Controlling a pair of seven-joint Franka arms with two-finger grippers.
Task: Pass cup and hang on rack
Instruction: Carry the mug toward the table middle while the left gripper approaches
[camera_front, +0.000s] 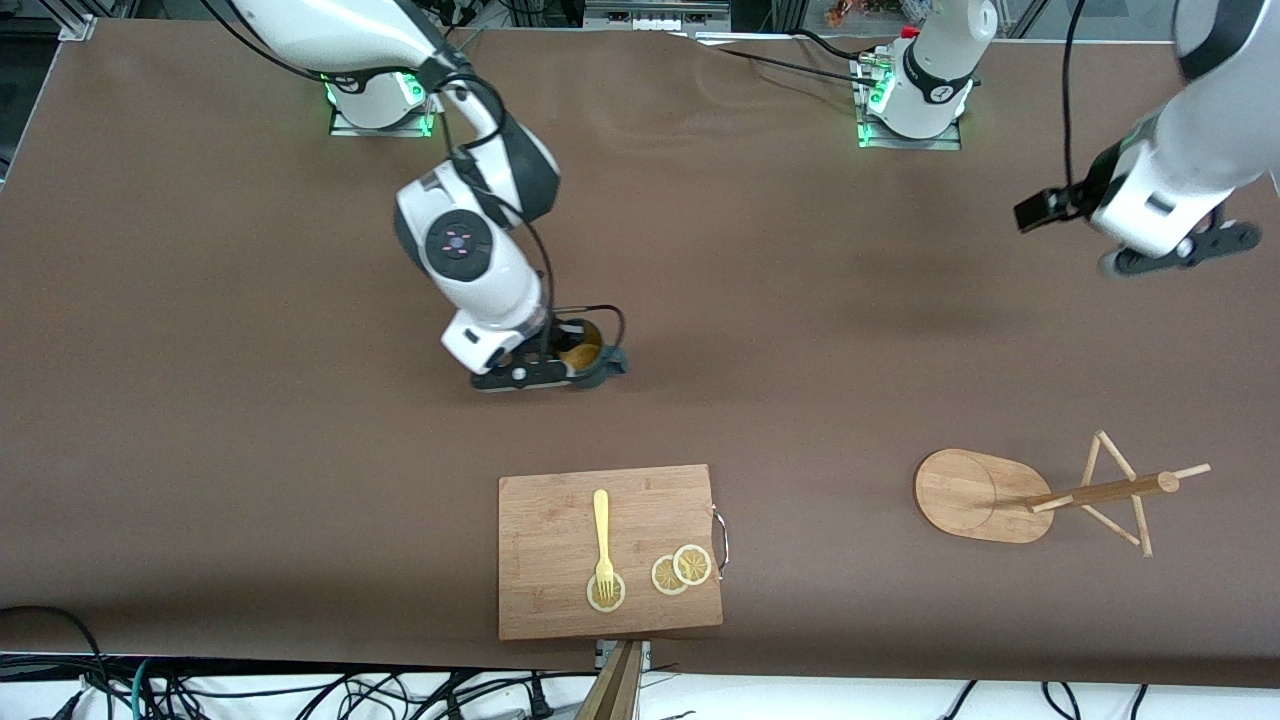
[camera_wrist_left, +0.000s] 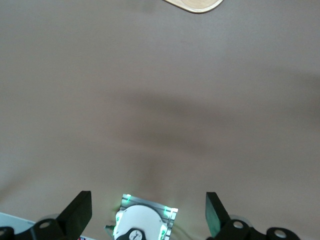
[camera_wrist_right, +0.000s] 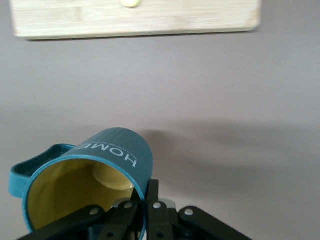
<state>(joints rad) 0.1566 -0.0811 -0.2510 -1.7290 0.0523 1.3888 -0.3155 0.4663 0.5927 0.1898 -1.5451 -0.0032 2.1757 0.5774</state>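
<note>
My right gripper (camera_front: 560, 368) has its fingers (camera_wrist_right: 150, 200) clenched on the rim of the cup (camera_front: 585, 352), pinching the wall; cup sits tilted over the middle of the surface (camera_front: 250, 480), farther from the front camera than the cutting board (camera_front: 560, 520). Left gripper (camera_front: 1170, 250) waits up over the left arm's end, fingers (camera_wrist_left: 80, 210) spread wide, nothing between them. Rack (camera_front: 1000, 495) stands upright on its base, near that end.
</note>
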